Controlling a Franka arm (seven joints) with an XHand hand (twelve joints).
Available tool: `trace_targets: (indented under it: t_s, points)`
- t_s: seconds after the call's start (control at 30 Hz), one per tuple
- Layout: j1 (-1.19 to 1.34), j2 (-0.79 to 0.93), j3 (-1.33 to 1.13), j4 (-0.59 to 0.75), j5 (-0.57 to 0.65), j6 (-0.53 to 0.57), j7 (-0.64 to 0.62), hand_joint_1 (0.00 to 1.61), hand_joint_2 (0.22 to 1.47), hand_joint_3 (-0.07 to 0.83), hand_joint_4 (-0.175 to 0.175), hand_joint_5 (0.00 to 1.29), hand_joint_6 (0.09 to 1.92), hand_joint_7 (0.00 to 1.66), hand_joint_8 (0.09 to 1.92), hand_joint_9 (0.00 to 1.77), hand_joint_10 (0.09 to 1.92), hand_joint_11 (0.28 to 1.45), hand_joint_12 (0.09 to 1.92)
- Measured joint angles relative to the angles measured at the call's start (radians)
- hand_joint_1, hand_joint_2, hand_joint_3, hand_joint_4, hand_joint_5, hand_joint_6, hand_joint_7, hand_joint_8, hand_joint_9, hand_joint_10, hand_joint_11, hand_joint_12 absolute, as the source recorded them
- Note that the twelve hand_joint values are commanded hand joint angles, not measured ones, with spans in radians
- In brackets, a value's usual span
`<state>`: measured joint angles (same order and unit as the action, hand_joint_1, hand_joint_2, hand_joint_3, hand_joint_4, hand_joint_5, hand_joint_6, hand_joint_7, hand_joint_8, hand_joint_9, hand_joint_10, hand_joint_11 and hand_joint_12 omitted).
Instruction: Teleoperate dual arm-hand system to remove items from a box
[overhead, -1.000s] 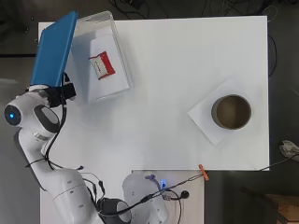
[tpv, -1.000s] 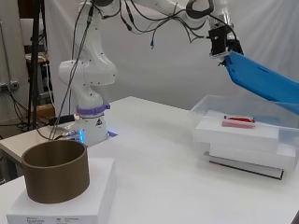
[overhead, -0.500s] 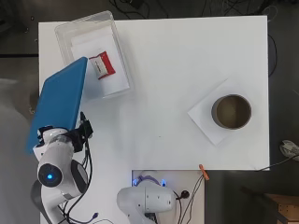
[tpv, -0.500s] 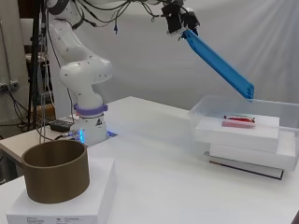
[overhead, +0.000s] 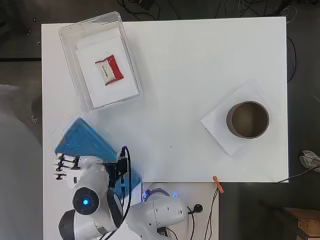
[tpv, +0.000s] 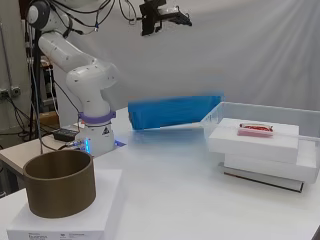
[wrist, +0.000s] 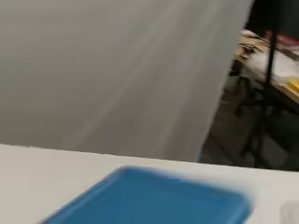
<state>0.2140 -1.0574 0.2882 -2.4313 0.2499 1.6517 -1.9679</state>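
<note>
Since half a second ago the blue lid (overhead: 85, 142) has left the hand (overhead: 66, 167) and dropped. It was held tilted high over the box, and now it sits low at about 8 o'clock on the overhead view, near the arm's base. In the side view the lid (tpv: 172, 111) is a blurred, nearly level blue slab down at bench height. I cannot tell whether it already rests on the bench (overhead: 175, 75) or is just above it. The hand (tpv: 165, 15) is far above it, at the top of the side view, well apart from the lid. The fingers (overhead: 59, 170) look stretched out and spread, with nothing in them.

The clear plastic box (overhead: 67, 37) stands uncovered at about 10 o'clock on the bench. Inside it is a white block, and the red packet (overhead: 109, 69) lies flat on top of that block, near its middle. From the side, the packet (tpv: 255, 128) sits on the upper of two stacked white blocks, within the box's clear walls (tpv: 215, 115).

At about 3 o'clock, well apart from the box, a brown round tub (overhead: 248, 120) stands upright on a flat white carton (overhead: 215, 122). In the side view, the tub (tpv: 60, 182) and carton (tpv: 107, 200) are nearest the camera. A small orange item (overhead: 218, 184) lies at the bench edge at about 5 o'clock.

The wrist camera looks down on the lid (wrist: 154, 200), blurred, over the white bench (wrist: 46, 163), with a grey curtain behind.
</note>
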Motion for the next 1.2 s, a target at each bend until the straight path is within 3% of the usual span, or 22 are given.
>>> trace_targets:
  t_s: [0.1,0.17,0.3,0.4,0.5,0.57,0.77,0.93,1.03,1.2]
  points:
    - [-0.012,0.063,-0.022,0.029,-0.037,0.007,0.225,0.01,0.89,0.003,0.071,0.37,0.09,0.40,0.09,0.49,0.09,0.51,0.09]
    - [-0.023,0.141,-0.029,0.043,-0.074,0.069,0.362,0.04,0.93,0.010,0.085,0.44,0.09,0.49,0.09,0.55,0.09,0.54,0.09]
    - [-0.045,0.349,-0.033,0.129,-0.139,0.137,0.491,0.09,0.97,0.004,0.087,0.49,0.09,0.67,0.09,0.75,0.09,0.68,0.09]
    - [-0.062,0.510,-0.037,0.199,-0.173,0.145,0.633,0.09,0.95,-0.007,0.068,0.46,0.09,0.64,0.09,0.74,0.09,0.70,0.09]
    - [-0.077,0.653,-0.046,0.264,-0.228,0.172,0.812,0.10,0.95,-0.005,0.016,0.43,0.09,0.64,0.09,0.72,0.09,0.69,0.09]
    - [-0.082,0.732,-0.058,0.329,-0.258,0.172,0.881,0.13,0.94,-0.006,0.008,0.44,0.09,0.66,0.09,0.75,0.09,0.70,0.09]
    - [-0.078,1.102,-0.110,0.628,-0.324,0.225,0.881,0.21,0.93,-0.005,0.021,0.49,0.09,0.69,0.09,0.79,0.09,0.72,0.09]
    - [-0.061,1.474,-0.145,1.012,-0.353,0.138,0.810,0.25,0.90,-0.014,0.039,0.47,0.09,0.62,0.09,0.71,0.09,0.66,0.09]
    - [-0.060,1.517,-0.150,1.042,-0.376,0.126,0.776,0.24,0.89,-0.017,0.035,0.45,0.09,0.61,0.09,0.69,0.09,0.65,0.09]
    - [-0.061,1.413,-0.151,0.870,-0.404,0.157,0.751,0.18,0.89,-0.008,0.028,0.43,0.09,0.57,0.09,0.66,0.09,0.65,0.09]
